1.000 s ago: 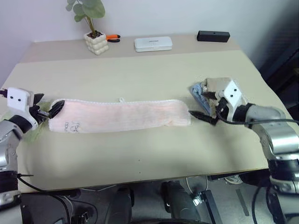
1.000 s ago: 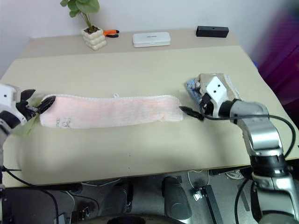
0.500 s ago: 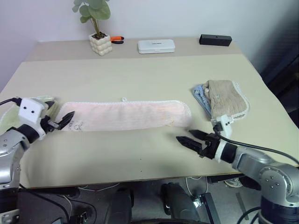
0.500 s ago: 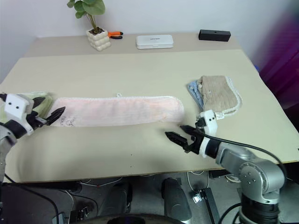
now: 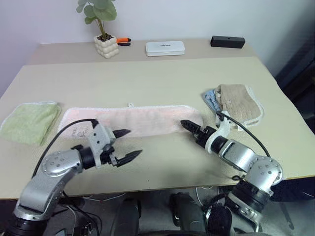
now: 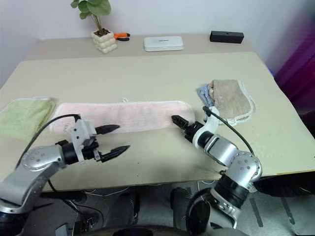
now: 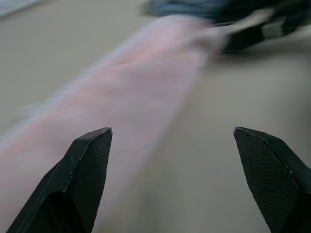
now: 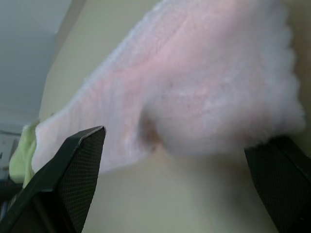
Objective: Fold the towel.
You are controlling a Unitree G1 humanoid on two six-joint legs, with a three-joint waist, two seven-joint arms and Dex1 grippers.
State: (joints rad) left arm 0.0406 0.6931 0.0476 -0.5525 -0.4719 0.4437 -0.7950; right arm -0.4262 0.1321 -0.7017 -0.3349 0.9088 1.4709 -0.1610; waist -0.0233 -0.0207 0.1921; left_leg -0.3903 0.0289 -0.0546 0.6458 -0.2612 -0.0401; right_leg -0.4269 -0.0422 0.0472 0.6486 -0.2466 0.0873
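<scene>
The towel (image 5: 130, 121) lies as a long folded strip across the table (image 5: 162, 78), we see our left gripper (image 5: 126, 145) spread wide just before it, right gripper (image 5: 189, 127) — fingers apart — at its right end, green towel (image 5: 28, 121) beyond left — plant pot (image 5: 106, 46) farthest.

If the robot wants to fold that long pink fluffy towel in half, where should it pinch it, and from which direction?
Probably at a short end. The pale pink fluffy towel lies flat as one long strip across the beige table, so its right end can be lifted over to the left end. The right pincer, open, already points at that end from the near side; sliding one finger under the edge there looks easiest.
</scene>
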